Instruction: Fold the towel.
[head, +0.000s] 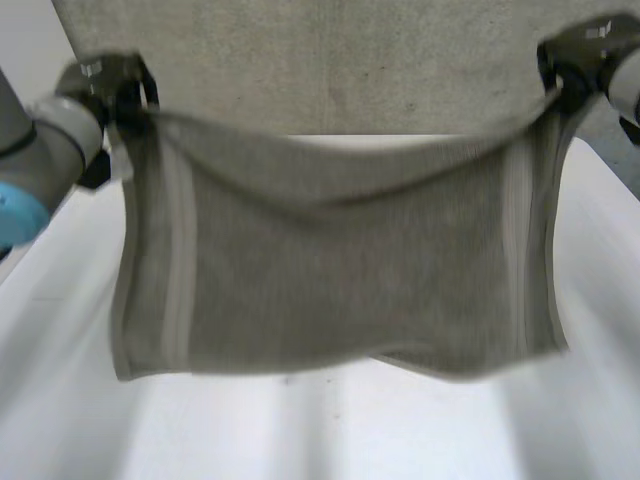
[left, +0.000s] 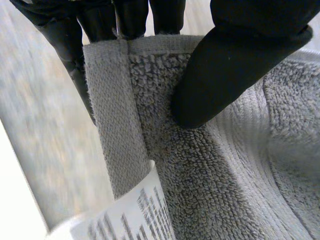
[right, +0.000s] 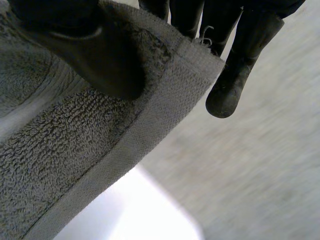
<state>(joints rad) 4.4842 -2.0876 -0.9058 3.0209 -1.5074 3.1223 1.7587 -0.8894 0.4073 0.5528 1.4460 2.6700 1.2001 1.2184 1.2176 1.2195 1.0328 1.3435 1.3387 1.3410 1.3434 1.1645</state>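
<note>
Step in hand: lift and spread, ahead of the first fold. You have the towel (head: 330, 270) hanging in the air above the white table (head: 320, 440), held by its two upper corners with its top edge sagging between them.

Left hand (head: 105, 85): at the towel's upper left corner. The left wrist view has the thumb pressed on the terry face and the fingers (left: 130, 17) behind the hem, so the hand is clamped on the cloth. A white care label (left: 132, 212) hangs off the side hem just below the grip.

Right hand (head: 578, 62): at the upper right corner. The thumb is on the face and the fingers (right: 185, 15) are behind the hem, likewise pinching; one finger stands clear of the corner.

The lower hem seems to hang free of the table, though it is too blurred to be sure.

Next move, my judgement: lower the towel so the bottom hem lands flat, then carry both corners over together at level height. Uneven hands would skew the fold.

Containers: none to record.
</note>
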